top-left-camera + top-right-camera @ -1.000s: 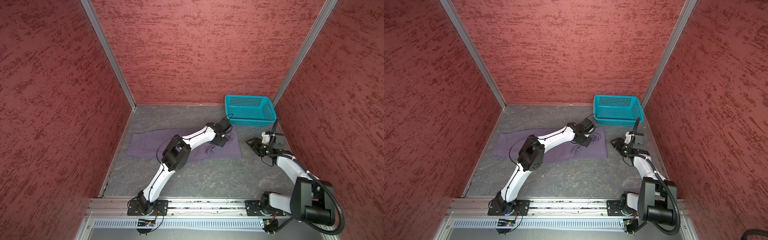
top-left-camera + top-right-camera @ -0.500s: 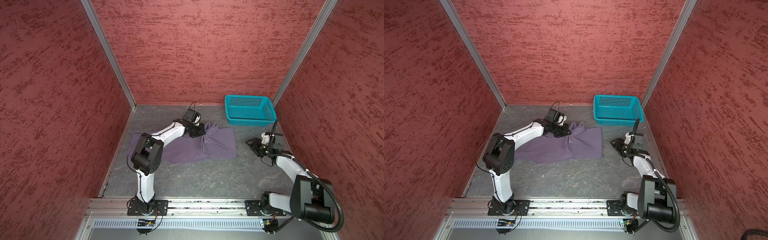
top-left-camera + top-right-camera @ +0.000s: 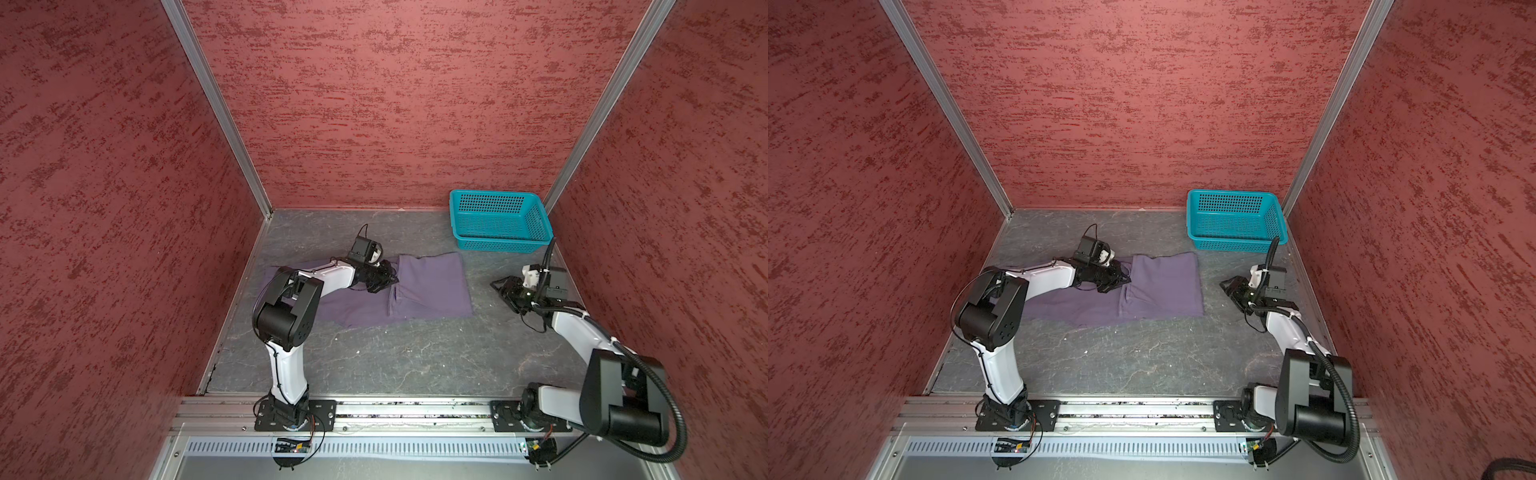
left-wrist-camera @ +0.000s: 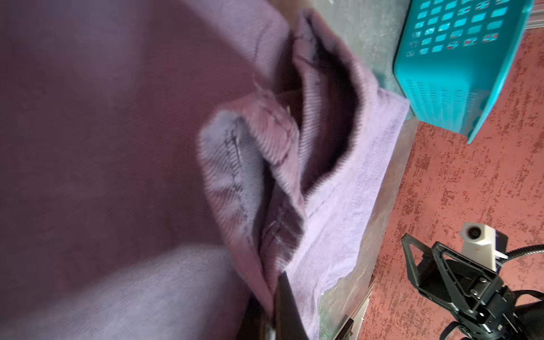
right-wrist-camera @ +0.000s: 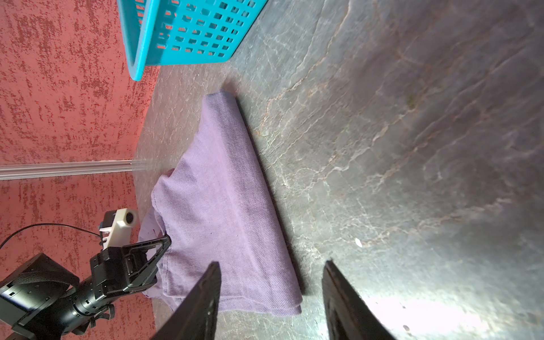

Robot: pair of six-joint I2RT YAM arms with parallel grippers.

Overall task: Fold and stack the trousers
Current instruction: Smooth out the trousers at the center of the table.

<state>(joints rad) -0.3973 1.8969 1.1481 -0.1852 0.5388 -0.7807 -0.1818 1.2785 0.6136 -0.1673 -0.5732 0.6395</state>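
You are working in a robot test cell, a lab rig. Red textured panels (image 3: 395,104) box it in on three sides, joined by bare aluminium posts (image 3: 216,108). The left arm (image 3: 286,374) and right arm (image 3: 582,336) are bolted to an aluminium rail (image 3: 415,409) along the front, with a slotted cable duct (image 3: 415,448) below. The trousers (image 3: 428,286) and a teal basket (image 3: 498,245) lie on the grey stone-patterned worktop (image 3: 395,357).

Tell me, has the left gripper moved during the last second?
Yes. The left gripper, shut on the trousers, has moved away from the teal basket, toward the left wall.
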